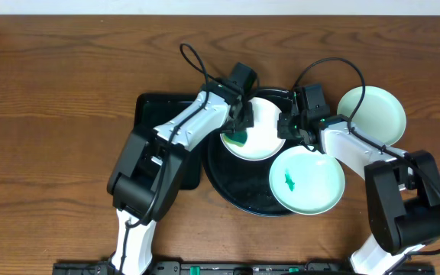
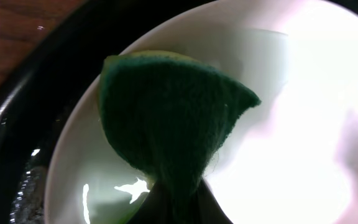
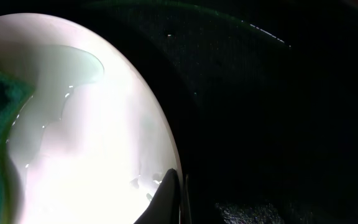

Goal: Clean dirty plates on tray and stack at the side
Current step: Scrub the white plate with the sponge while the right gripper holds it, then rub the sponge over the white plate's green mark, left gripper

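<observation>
Smear (image 1: 289, 182) marks the nearest plate (image 1: 315, 187), which sits at the front of the round tray (image 1: 231, 187) and seems to lap over its rim. Behind it the left pincer (image 2: 179, 208) grips a folded green sponge (image 2: 166, 118), pressed on the middle plate (image 2: 291, 124). The right pincer (image 3: 169, 199) is closed on that plate's edge. Good scrubbing here likely means small circles under steady pressure, with the rim hold kept firm so the plate cannot skate. Farthest, a third plate (image 1: 371, 113) lies on the bench (image 1: 52, 76), off the tray. The sponge covers any stain beneath it, and glare whitens both close views.
</observation>
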You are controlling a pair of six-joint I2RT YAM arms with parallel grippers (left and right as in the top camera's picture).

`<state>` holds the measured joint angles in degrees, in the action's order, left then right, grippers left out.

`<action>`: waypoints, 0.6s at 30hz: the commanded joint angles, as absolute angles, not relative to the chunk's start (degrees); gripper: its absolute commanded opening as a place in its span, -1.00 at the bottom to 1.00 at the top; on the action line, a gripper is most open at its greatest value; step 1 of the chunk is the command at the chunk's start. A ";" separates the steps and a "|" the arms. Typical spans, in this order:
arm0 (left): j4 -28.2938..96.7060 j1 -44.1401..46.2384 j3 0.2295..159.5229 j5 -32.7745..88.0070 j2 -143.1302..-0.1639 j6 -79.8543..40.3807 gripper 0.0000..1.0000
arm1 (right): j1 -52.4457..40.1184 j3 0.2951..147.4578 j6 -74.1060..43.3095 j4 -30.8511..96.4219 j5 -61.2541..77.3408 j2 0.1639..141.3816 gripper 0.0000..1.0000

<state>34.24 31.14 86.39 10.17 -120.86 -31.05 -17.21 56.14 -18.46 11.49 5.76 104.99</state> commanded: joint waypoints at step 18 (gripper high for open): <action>33.67 30.22 85.80 9.65 -107.50 -27.90 -0.85 | -17.34 55.77 -18.39 11.09 6.48 105.89 -0.97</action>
<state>33.19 30.41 86.32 13.50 -105.75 -29.23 -17.21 56.12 -18.46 11.49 5.76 104.99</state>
